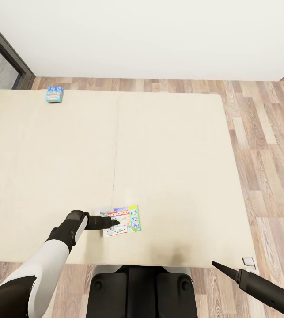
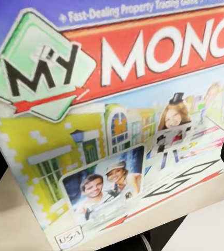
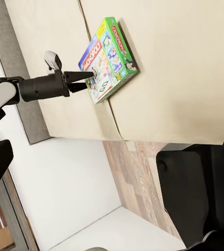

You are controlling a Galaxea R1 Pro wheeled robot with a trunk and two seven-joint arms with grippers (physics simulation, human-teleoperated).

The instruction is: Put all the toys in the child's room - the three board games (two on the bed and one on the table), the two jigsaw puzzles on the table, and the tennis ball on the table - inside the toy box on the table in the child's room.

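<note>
Head view high over bed, left wrist close on Monopoly box, right wrist farther.

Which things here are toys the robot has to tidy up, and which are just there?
For the job:
- flat white and green Monopoly game box, left tool at it
- small blue game box

Just there:
- big beige bed the toys lie on
- wooden plank floor
- white wall

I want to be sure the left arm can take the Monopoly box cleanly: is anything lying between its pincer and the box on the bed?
Nothing visible does. The left pincer is already at the Monopoly box, fingers over its near edge, on the bare bed. The small blue game box lies at the far corner.
</note>
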